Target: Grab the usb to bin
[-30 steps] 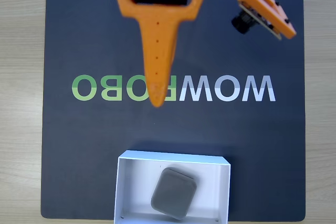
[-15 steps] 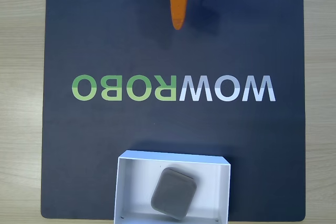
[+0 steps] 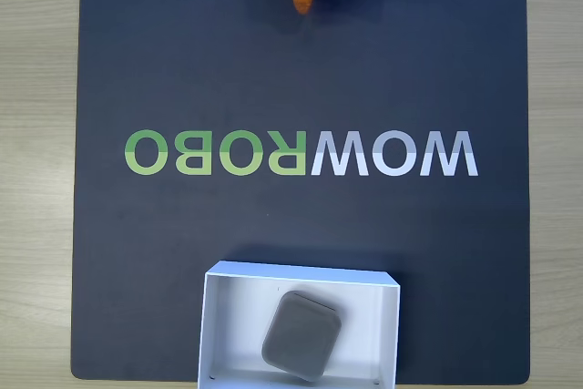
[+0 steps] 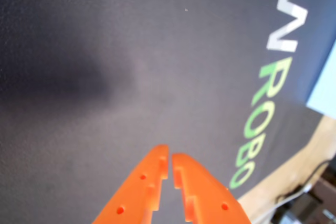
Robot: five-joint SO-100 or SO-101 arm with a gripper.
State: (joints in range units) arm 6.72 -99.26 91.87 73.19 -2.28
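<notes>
The orange gripper (image 4: pixel 169 162) was seen closed and empty above the mat (image 3: pixel 182 61), well apart from the bin (image 3: pixel 219 316) holding the usb (image 3: pixel 301 335).

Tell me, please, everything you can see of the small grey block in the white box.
The usb is a small, flat, matte grey block, squarish with rounded corners and no visible markings. In the fixed view it lies flat on the white floor of the bin, turned at an angle to the walls, near the middle and slightly toward the bottom edge of the picture. Nothing is gripping it; the orange gripper is far off at the top edge.
</notes>
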